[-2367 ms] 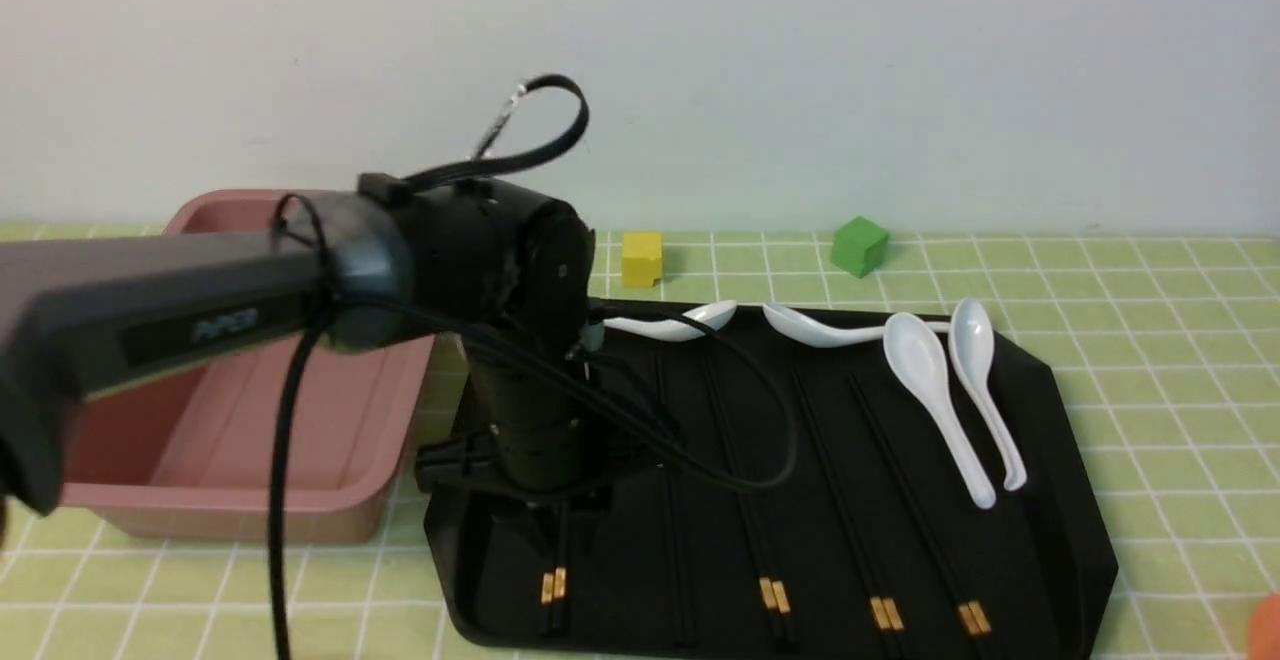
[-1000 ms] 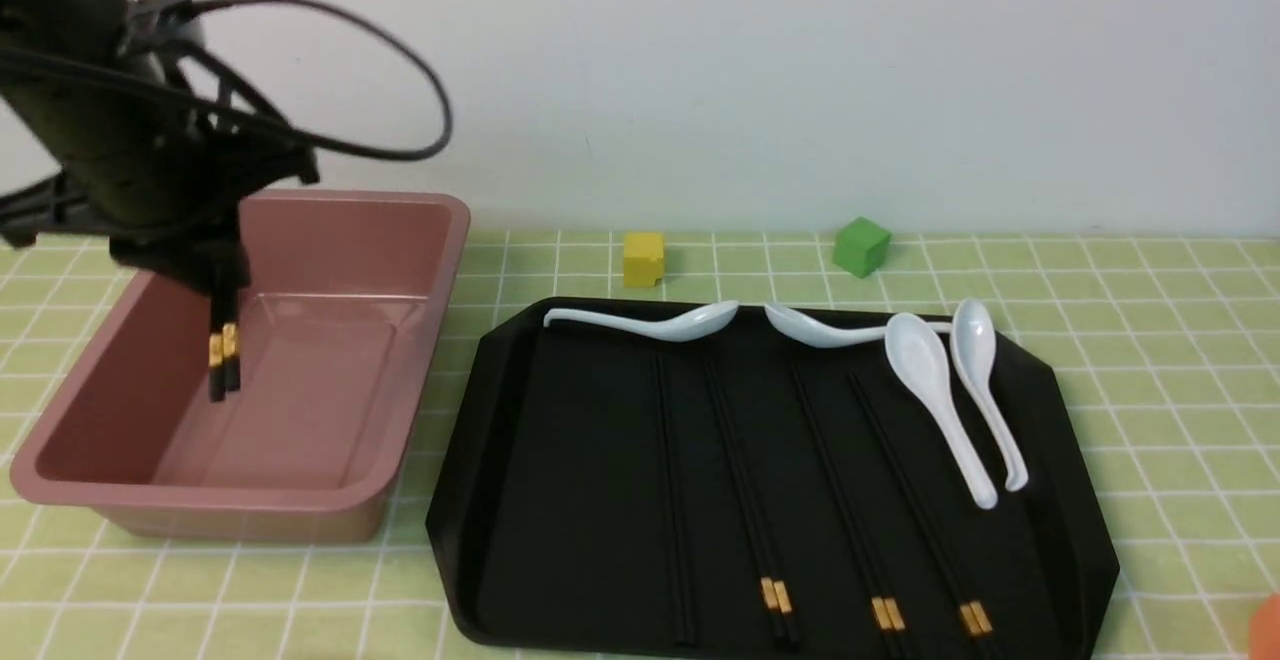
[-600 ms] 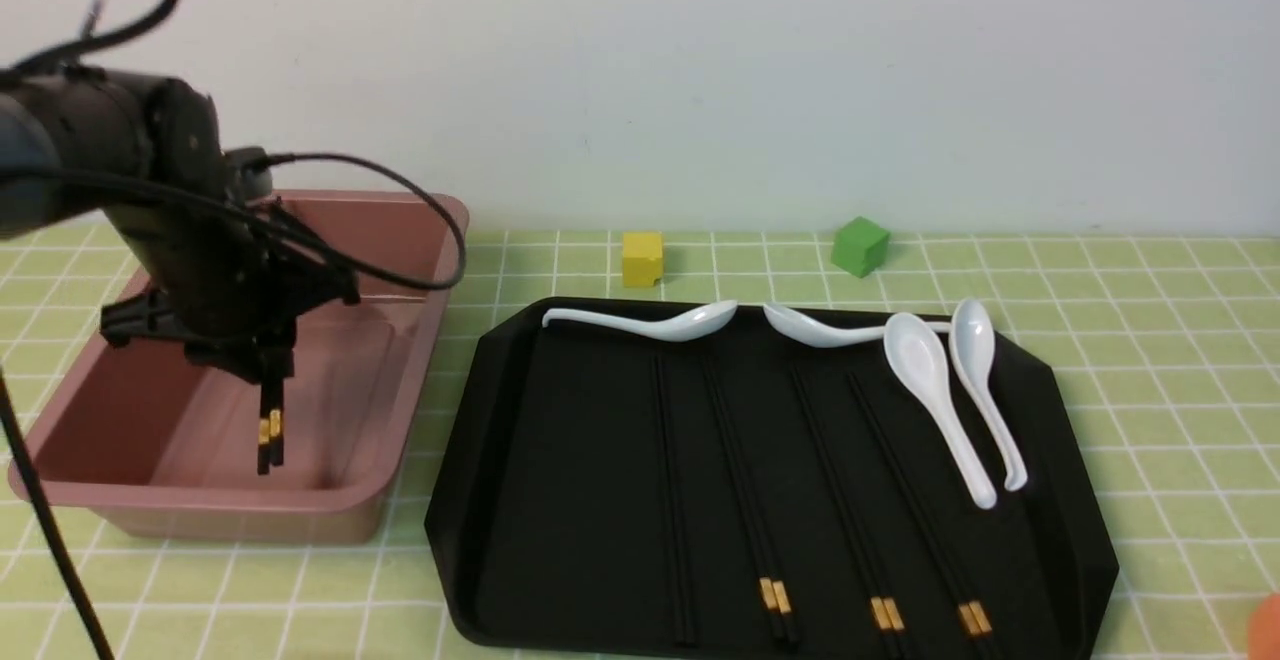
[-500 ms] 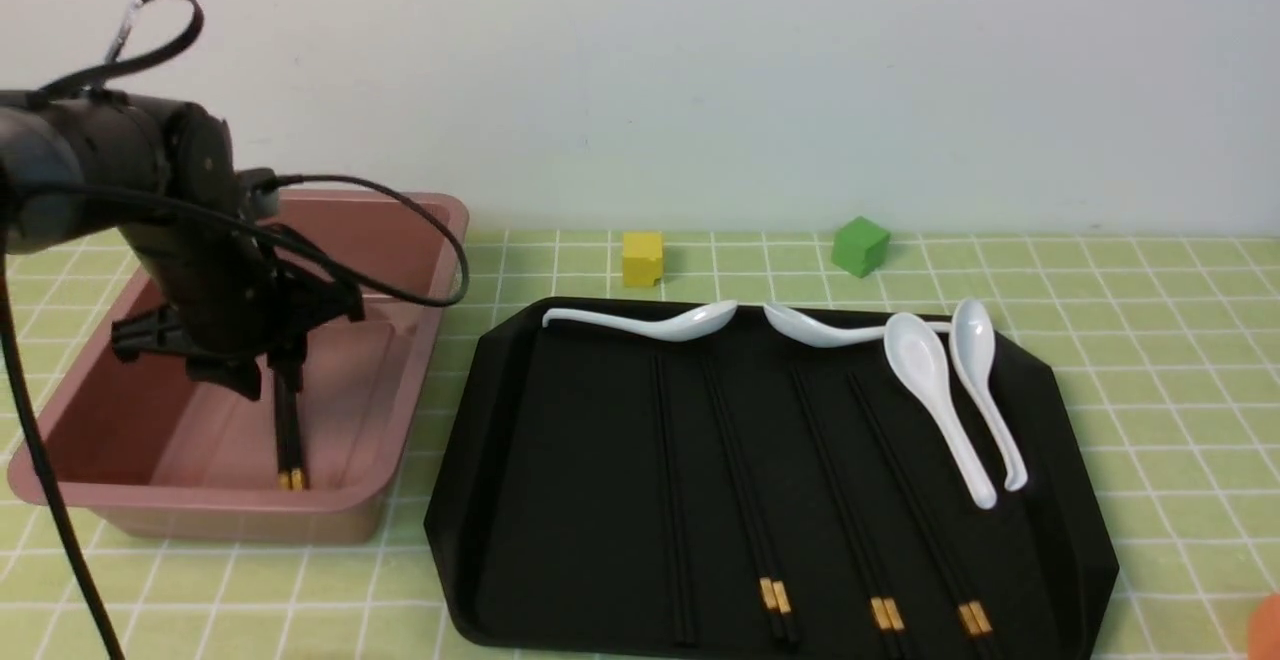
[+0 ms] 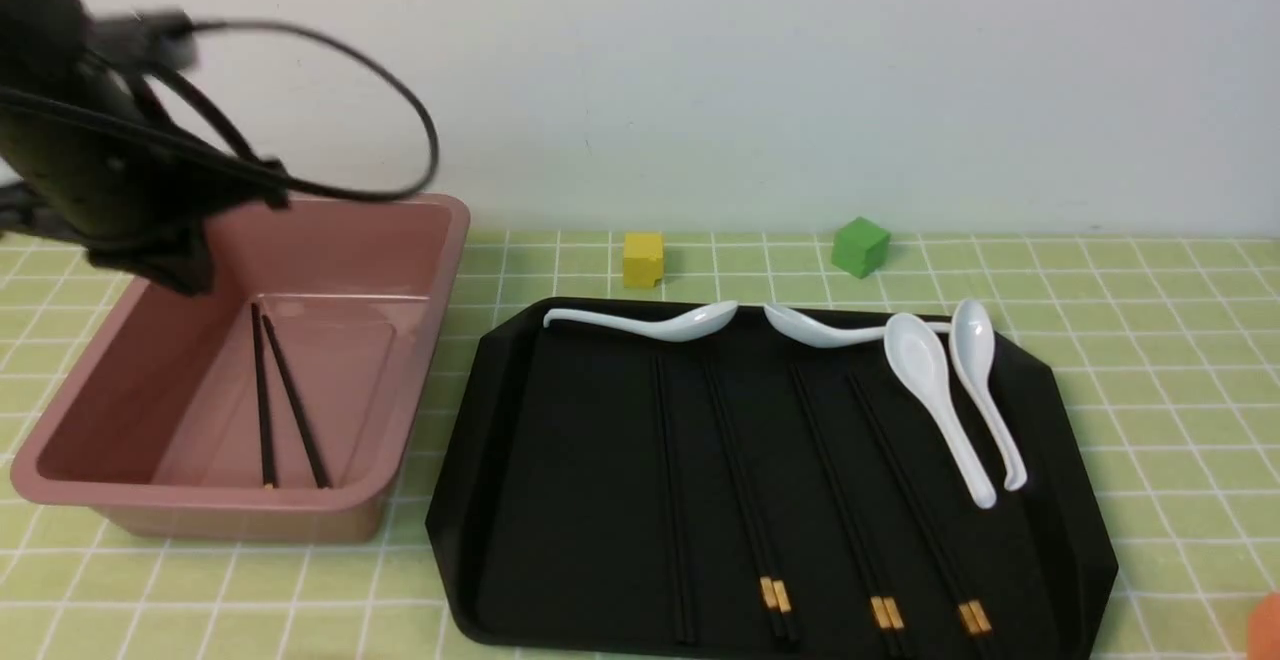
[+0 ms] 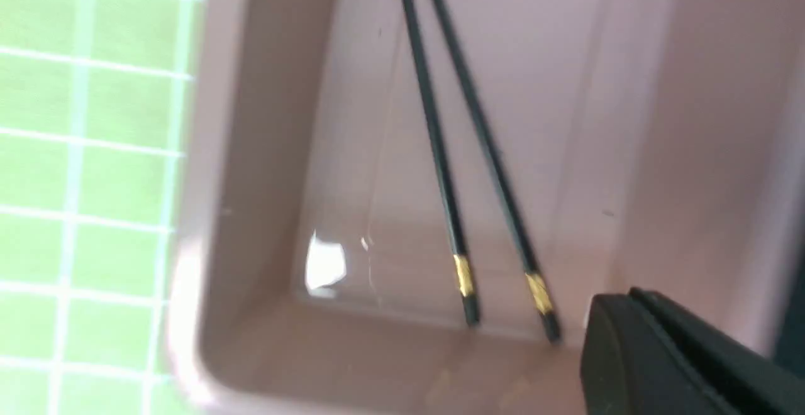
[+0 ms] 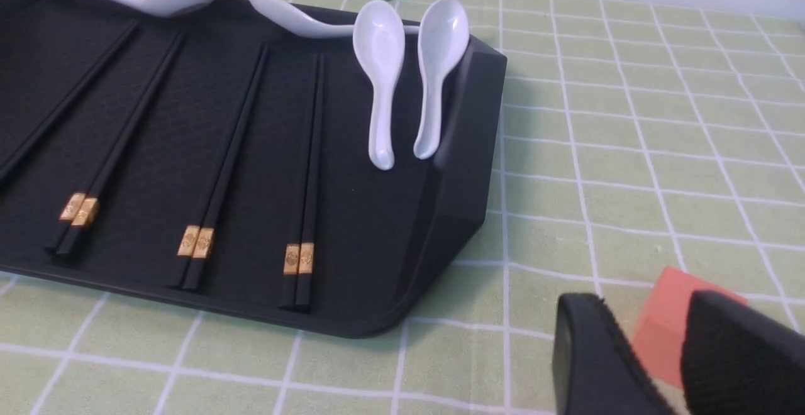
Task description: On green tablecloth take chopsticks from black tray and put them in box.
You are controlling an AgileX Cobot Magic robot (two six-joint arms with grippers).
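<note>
One pair of black chopsticks [image 5: 282, 400] lies loose on the floor of the pink box [image 5: 420, 270], splayed in a narrow V; its gold bands show in the left wrist view [image 6: 465, 214]. My left gripper [image 5: 165, 275] hangs above the box's far left part, closed and empty; only one finger [image 6: 660, 352] shows clearly. Several more chopsticks [image 5: 850, 500] lie lengthwise on the black tray [image 5: 500, 500], gold bands toward me [image 7: 196, 242]. My right gripper [image 7: 648, 305] is open and empty, low over the green tablecloth [image 7: 629, 151] by the tray's [image 7: 465, 151] near right corner.
Several white spoons [image 5: 935, 380] lie along the tray's far and right side. A yellow cube [image 5: 642, 258] and a green cube [image 5: 860, 246] stand behind the tray. An orange-red cube [image 7: 666, 333] sits on the cloth just beyond my right fingers.
My left gripper carried a chopstick pair from the tray over the box, lowered it, let go and rose back. The pair now lies on the box floor.
</note>
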